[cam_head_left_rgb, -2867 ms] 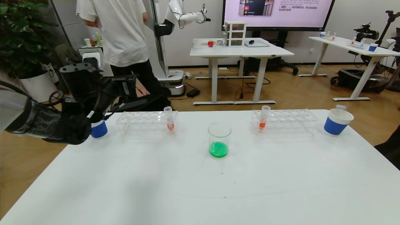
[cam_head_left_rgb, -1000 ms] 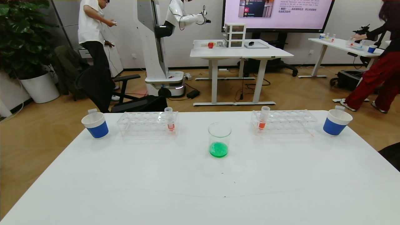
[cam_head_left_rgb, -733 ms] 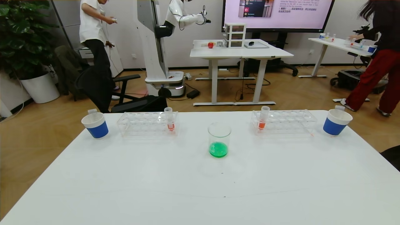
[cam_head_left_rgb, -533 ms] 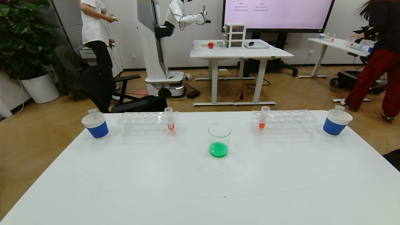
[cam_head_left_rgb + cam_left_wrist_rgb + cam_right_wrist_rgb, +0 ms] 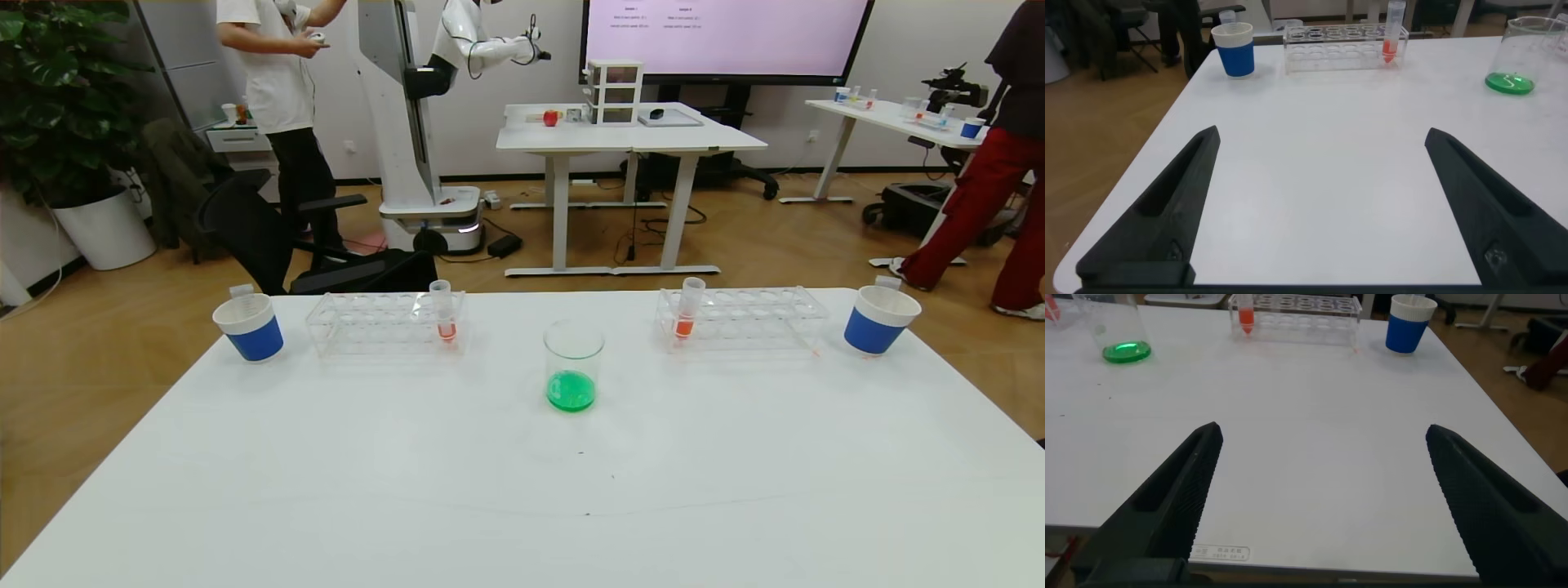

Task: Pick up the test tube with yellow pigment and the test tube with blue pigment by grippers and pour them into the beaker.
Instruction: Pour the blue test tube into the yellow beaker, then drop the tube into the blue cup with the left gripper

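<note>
The beaker stands at the middle of the white table with green liquid in its bottom; it also shows in the left wrist view and the right wrist view. No tube with yellow or blue liquid shows. My left gripper is open and empty, low over the table's near left part. My right gripper is open and empty over the near right part. Neither gripper shows in the head view.
Two clear racks stand behind the beaker, each holding one orange-red tube. A blue-and-white paper cup sits at each far corner, a clear tube top poking out of each. People walk behind the table.
The left arm, which was at the left paper cup 2.9 s ago, has pulled back out of the head view. The right arm's dark edge has left the lower right. People have moved in the background.
</note>
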Controlling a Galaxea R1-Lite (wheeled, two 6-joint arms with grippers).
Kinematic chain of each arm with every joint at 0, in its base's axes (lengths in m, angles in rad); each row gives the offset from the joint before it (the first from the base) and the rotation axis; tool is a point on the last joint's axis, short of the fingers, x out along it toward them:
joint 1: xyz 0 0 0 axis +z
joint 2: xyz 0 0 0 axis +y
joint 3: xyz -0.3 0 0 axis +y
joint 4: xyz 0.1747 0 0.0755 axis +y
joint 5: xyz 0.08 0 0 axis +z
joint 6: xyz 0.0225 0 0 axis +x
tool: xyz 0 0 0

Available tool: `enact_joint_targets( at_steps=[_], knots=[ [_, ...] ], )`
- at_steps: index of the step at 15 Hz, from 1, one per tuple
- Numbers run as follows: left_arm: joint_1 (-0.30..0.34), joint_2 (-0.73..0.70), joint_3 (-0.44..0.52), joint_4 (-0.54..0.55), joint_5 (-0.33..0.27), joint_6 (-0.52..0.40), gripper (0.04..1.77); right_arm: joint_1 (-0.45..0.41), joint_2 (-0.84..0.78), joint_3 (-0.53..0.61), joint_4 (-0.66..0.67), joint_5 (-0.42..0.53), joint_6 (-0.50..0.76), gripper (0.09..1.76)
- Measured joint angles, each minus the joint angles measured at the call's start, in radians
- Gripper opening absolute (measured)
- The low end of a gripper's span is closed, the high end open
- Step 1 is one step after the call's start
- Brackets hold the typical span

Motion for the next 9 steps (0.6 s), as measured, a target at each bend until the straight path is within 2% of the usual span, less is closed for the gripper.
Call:
enact_joint_targets(
  at_steps=[3,9],
  knots=[
    [0.0,-0.001,0.043,-0.01,-0.001,0.01,1.75,0.0,0.0,0.0,0.0,0.0,0.0,1.74],
    [0.0,-0.001,0.05,-0.008,-0.001,-0.028,1.75,0.0,0.0,0.0,0.0,0.0,0.0,1.74]
  ],
)
